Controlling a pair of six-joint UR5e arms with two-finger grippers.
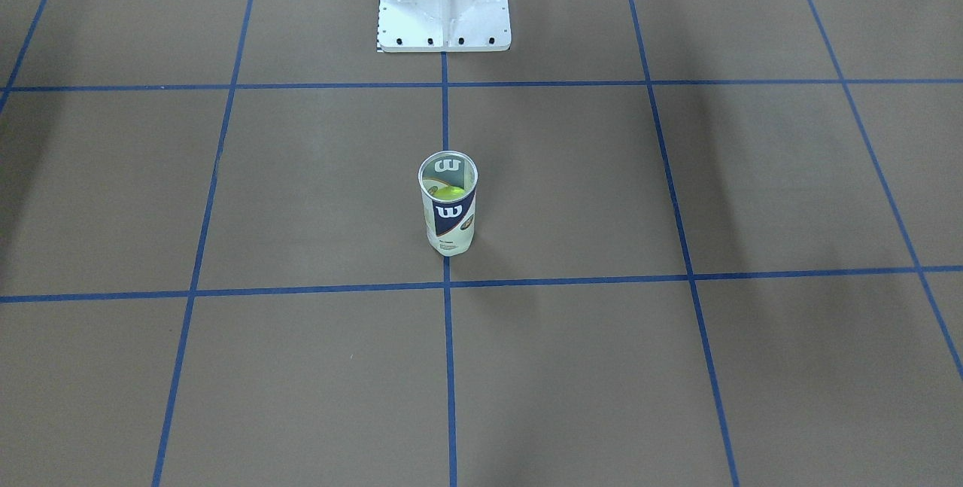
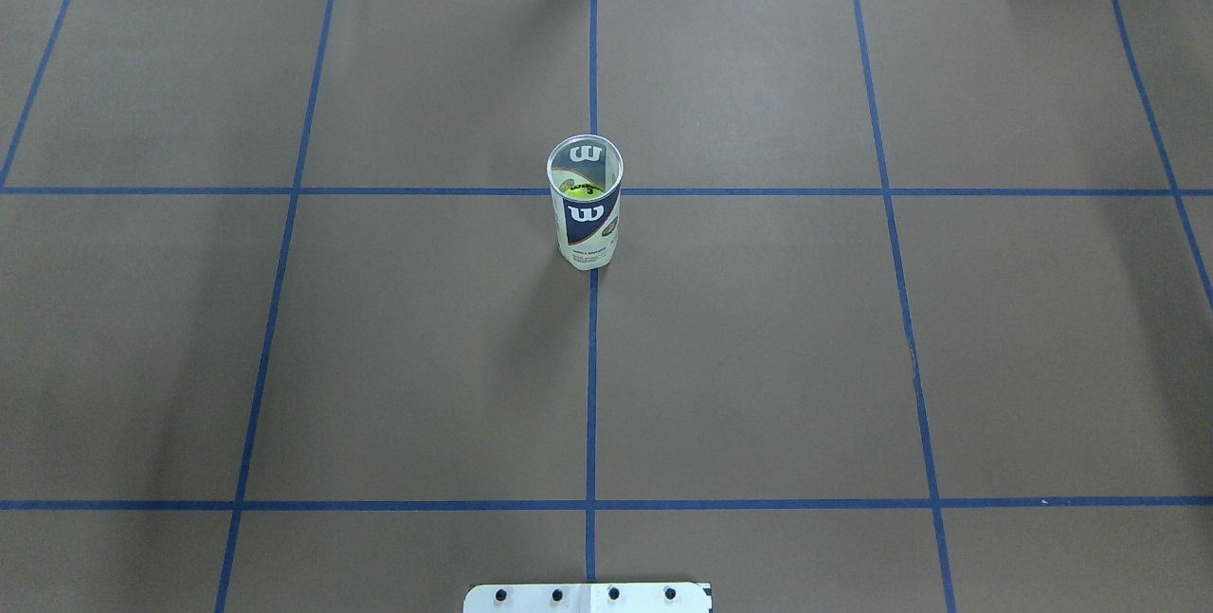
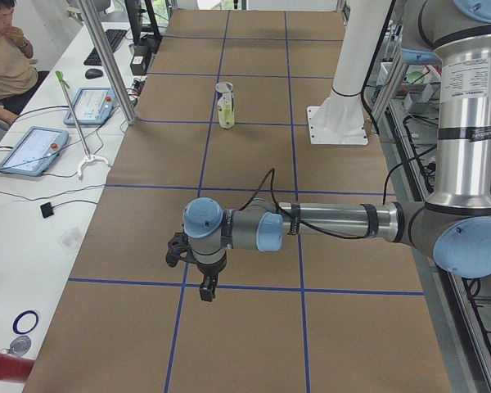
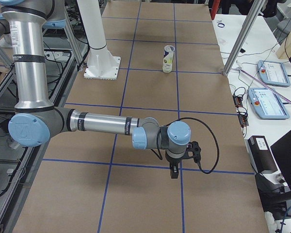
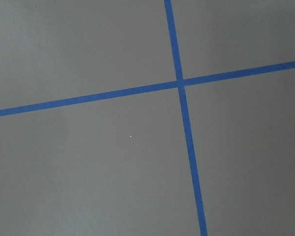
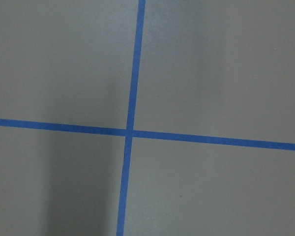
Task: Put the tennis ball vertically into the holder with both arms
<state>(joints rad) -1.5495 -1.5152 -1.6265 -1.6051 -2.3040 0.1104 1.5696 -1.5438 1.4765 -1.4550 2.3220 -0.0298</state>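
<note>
The holder (image 1: 448,205) stands upright near the middle of the bench (image 1: 226,193), its foot on the blue tape (image 1: 445,118) line that runs down the centre from the white pedestal base (image 1: 444,1). It sits just on the robot's side of a tape crossing and well apart from the base. Its mouth is open, and the yellow-green tennis ball (image 1: 451,192) shows inside it, below the rim. Neither arm is close to it. In the view from the left end of the bench, the left arm (image 3: 327,221) stretches out level over the near part of the brown surface. The left gripper (image 3: 206,291) points straight down above a tape line, far from the holder and holding nothing. From that angle I cannot tell how wide its fingers stand. The view from the right end shows the same on the other side: the right arm (image 4: 102,124) reaches out level and the right gripper (image 4: 174,172) hangs downward with nothing in it. Its opening cannot be judged either. Both wrist cameras show only brown paper and a tape crossing. A person (image 3: 4,57) sits at the side desk by the far left corner.
</note>
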